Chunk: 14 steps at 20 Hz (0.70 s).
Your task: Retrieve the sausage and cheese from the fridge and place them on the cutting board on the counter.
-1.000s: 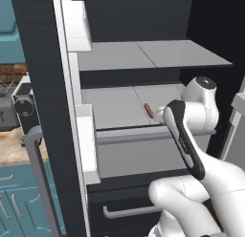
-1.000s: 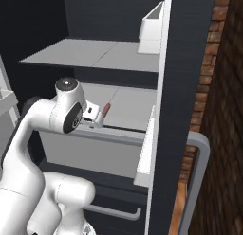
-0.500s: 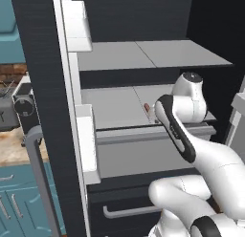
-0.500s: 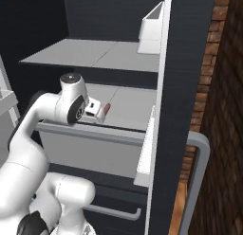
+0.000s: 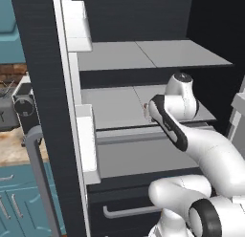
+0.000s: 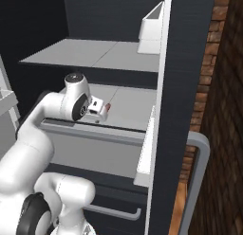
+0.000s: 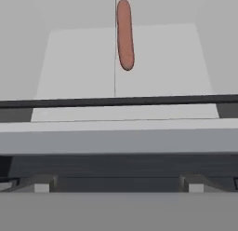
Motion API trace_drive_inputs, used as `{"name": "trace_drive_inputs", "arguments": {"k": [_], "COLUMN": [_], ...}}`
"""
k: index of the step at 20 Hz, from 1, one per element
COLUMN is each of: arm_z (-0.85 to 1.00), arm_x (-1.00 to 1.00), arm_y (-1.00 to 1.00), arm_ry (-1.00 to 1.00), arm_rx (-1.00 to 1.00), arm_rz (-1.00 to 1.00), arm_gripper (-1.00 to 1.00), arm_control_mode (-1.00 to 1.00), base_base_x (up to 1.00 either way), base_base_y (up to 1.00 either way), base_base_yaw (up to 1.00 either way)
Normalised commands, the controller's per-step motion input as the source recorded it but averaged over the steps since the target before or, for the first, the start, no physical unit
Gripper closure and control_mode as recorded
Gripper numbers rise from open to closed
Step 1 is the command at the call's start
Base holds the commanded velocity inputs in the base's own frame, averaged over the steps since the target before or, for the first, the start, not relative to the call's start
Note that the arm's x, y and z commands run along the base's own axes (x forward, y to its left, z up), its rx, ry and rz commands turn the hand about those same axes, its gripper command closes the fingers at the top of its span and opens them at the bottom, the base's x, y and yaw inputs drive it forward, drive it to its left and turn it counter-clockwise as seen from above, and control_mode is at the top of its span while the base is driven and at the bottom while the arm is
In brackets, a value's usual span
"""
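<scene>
The sausage (image 7: 124,34) is a slim reddish-brown link lying on the pale grey middle shelf (image 5: 115,104) of the open black fridge (image 5: 43,88). In the right base view its end (image 6: 109,106) peeks out just past my hand. My gripper (image 7: 116,183) hovers at the shelf's front edge, a short way from the sausage and pointing at it. It is open, with its fingertips (image 7: 39,183) far apart and nothing between them. The hand (image 6: 97,111) is above the shelf lip. The cheese and the cutting board are out of view. A strip of the beige counter (image 5: 9,152) shows at far left.
An upper shelf (image 5: 143,54) hangs close above my arm. White door bins (image 5: 79,21) (image 6: 152,28) jut from the open doors on both sides. A pale drawer front (image 5: 139,157) lies below the shelf. A brick wall (image 6: 223,111) stands at the right.
The arm has reached farther into the fridge along the middle shelf, bringing the hand closer to the sausage. The sausage has not moved.
</scene>
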Motion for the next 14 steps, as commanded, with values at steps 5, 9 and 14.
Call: {"name": "trace_drive_inputs", "arguments": {"k": [5, 9, 14], "arm_z": [-0.04, -0.04, -0.05], "arm_x": [0.39, 0.38, 0.31], "arm_y": [-0.05, -0.01, 0.00], "arm_ry": [0.00, 0.00, 0.00], "arm_rx": [0.00, 0.00, 0.00], "arm_rz": [0.00, 0.00, 0.00], "arm_gripper": [-1.00, -1.00, -1.00], "arm_control_mode": [-1.00, -1.00, -1.00], "base_base_x": [0.00, 0.00, 0.00], "base_base_y": [0.00, 0.00, 0.00], "base_base_yaw": [0.00, 0.00, 0.00]}}
